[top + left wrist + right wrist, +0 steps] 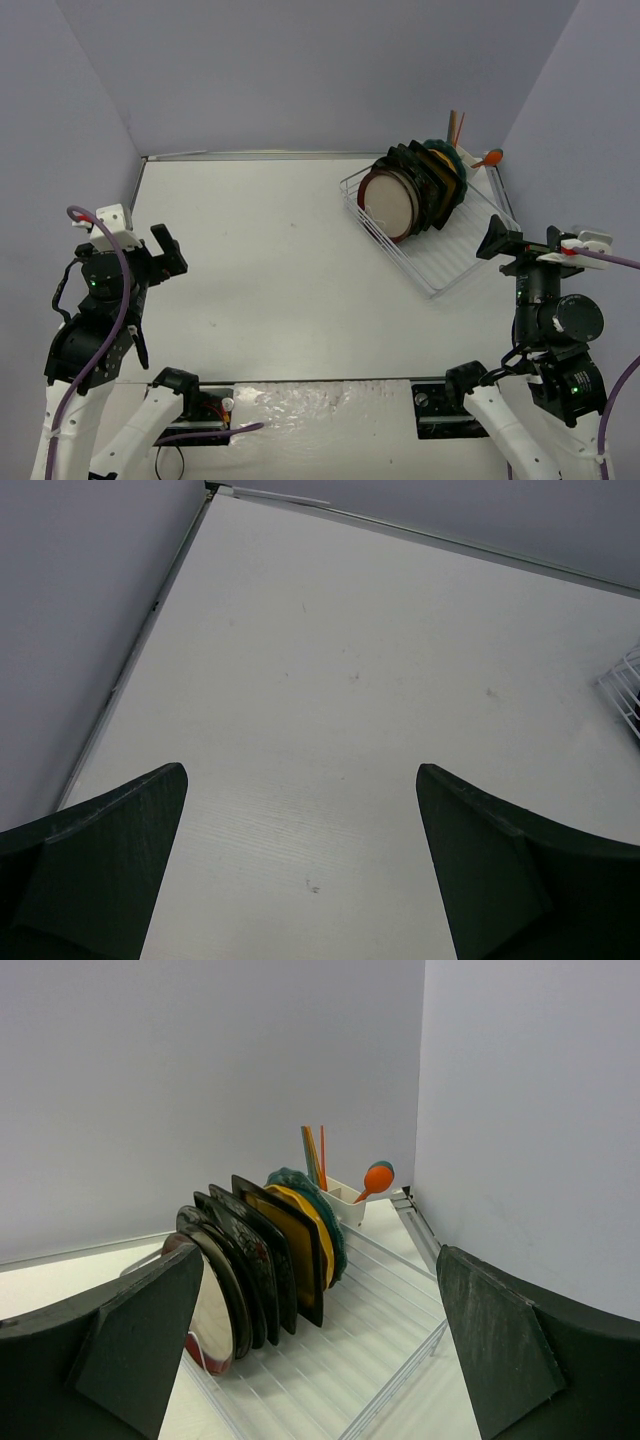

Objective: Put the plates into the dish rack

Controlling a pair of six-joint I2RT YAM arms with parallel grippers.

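The plates [410, 190] stand on edge in a row inside the white wire dish rack [450, 265] at the far right of the table. A round cream-centred plate with a red-brown rim [212, 1325] is at the front. Behind it come dark plates [250, 1255], a black square one with an amber centre [292, 1235] and a teal scalloped one [328, 1215]. My right gripper [497, 238] hovers open just off the rack's near right corner, its jaws [320, 1350] empty and facing the row. My left gripper [170, 250] is open over bare table at the far left, nothing between its fingers [300, 860].
A small white caddy [345, 1203] at the rack's far corner holds sticks and an orange spoon [378, 1177]. Grey walls close in the table at the back and on both sides. One corner of the rack [625, 685] shows at the right edge of the left wrist view.
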